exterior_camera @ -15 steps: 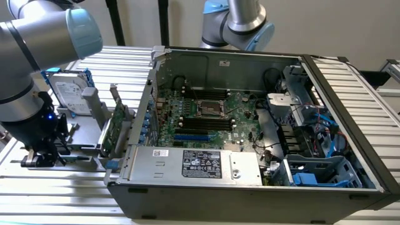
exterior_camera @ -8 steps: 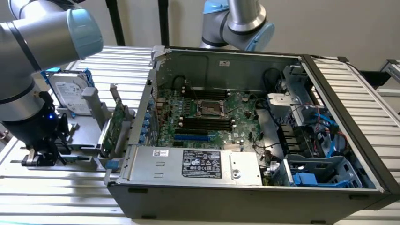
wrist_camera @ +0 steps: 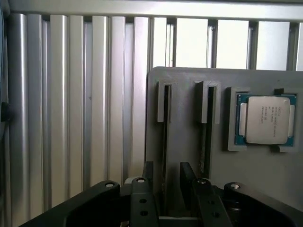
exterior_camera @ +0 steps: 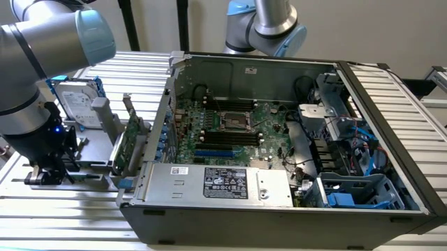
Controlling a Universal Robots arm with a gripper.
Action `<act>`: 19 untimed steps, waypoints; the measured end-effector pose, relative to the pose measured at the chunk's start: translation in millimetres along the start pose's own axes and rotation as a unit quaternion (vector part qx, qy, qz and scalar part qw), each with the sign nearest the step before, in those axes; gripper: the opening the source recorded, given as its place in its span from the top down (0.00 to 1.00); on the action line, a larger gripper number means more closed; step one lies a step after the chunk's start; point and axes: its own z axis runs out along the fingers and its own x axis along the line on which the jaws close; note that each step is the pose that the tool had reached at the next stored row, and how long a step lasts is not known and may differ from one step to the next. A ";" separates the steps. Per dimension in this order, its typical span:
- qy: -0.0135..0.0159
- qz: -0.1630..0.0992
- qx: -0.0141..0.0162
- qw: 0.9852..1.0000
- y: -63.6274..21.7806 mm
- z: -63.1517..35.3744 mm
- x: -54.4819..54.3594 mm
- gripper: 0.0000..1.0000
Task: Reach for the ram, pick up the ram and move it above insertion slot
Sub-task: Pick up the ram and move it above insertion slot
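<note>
Ram (wrist_camera: pixel 166 142) edge-on between parted jaws

Arm (exterior_camera: pixel 35 47): silver-grey shell, light-blue joint caps. Motherboard (exterior_camera: pixel 272 117): green. Memory sockets (exterior_camera: pixel 231 138): black. Shorter socket (exterior_camera: pixel 213 153) beside them: blue. Table (wrist_camera: pixel 71 94): silver, ribbed in parallel strips. Gripper (wrist_camera: pixel 166 175): black. Holder plate (wrist_camera: pixel 251 175): plain grey. Processor (wrist_camera: pixel 267 119): silver lid with dark print, blue-green border.

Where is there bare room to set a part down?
Free: slatted aluminium table in front of the grey parts holder, and beyond the open dark computer case at the exterior view's right. Crowded: between holder and case.
</note>
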 end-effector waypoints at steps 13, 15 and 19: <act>0.000 0.001 0.000 1.000 0.0 0.8 -0.2 0.84; 0.000 0.001 0.000 1.000 0.0 0.8 -0.2 0.87; 0.000 0.001 0.000 1.000 0.0 0.8 -0.2 0.87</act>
